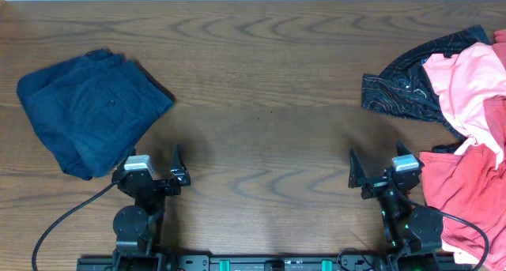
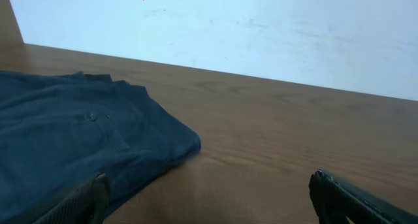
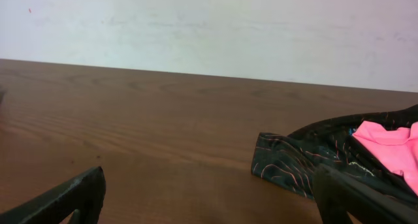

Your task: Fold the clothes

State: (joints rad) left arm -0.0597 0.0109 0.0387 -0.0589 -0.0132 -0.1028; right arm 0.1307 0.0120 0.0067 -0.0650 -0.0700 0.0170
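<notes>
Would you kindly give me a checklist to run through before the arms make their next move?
1. Left pincer open and empty: ok.
2. Right pincer open and empty: ok.
3. Navy shorts out of the working area, at the left of the table: ok.
4. Navy shorts neatly folded: cannot tell.
5. Remaining pieces separated: not ok; black patterned piece, pink piece and red piece overlap at the right.
6. Bare wood between the two piles for folding: ok.
</notes>
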